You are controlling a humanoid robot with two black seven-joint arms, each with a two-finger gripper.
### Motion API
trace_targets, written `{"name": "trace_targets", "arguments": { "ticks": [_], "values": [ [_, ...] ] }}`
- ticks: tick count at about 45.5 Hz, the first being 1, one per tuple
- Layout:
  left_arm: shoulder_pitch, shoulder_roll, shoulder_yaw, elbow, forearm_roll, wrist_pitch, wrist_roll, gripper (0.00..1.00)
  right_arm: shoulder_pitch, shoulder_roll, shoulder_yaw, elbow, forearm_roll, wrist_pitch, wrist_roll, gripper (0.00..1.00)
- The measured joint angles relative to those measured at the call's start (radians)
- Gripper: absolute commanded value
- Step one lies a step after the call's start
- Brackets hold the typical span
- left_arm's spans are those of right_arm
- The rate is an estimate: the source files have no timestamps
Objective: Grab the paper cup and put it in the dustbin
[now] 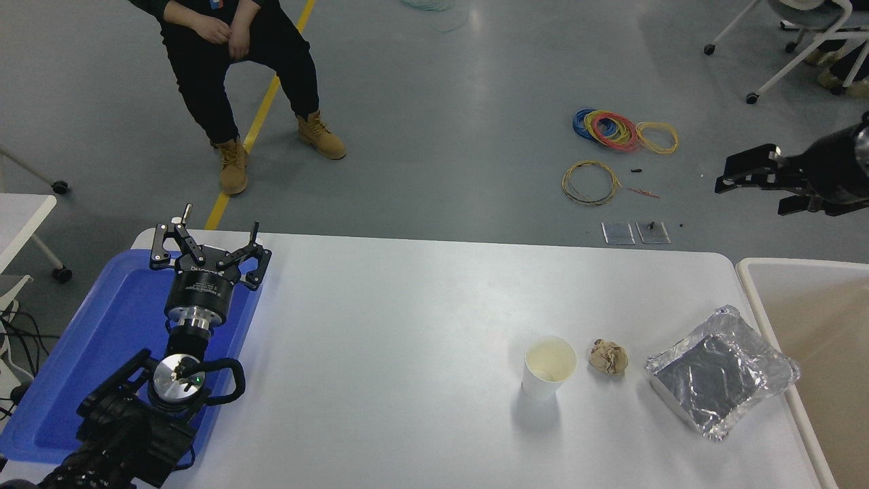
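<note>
Paper cup: upright on counter, ungrasped. Dustbin: no cup inside. Right hand: fingers apart, far off. Left hand: spread, parked.

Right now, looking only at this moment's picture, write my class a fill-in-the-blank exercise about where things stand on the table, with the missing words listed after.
1. The paper cup stands ____ on the white table.
2. Between the cup and the silver foil tray lies a crumpled tan ____.
3. The left tool rests over the ____ plastic tray.
4. The dustbin sits at the table's ____ end, while the right tool hangs beyond the table's far edge.

Missing words: upright; paper ball; blue; right
</note>
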Motion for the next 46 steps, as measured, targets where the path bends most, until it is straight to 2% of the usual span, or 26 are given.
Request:
{"name": "trace_targets", "arguments": {
  "ticks": [10, 25, 46],
  "values": [
    [0.0, 0.0, 0.0, 0.0, 0.0, 0.0, 0.0, 1.0, 0.078, 0.076, -0.013, 0.082, -0.001, 0.077, -0.002, 1.0],
    [0.0, 0.0, 0.0, 0.0, 0.0, 0.0, 0.0, 1.0, 0.103, 0.206, 0.014, 0.152, 0.011, 0.107, -0.003, 1.0],
    [0.0, 0.0, 0.0, 0.0, 0.0, 0.0, 0.0, 1.0, 0.049, 0.293, 0.094, 0.18, 0.018, 0.088, -0.007, 1.0]
  ]
}}
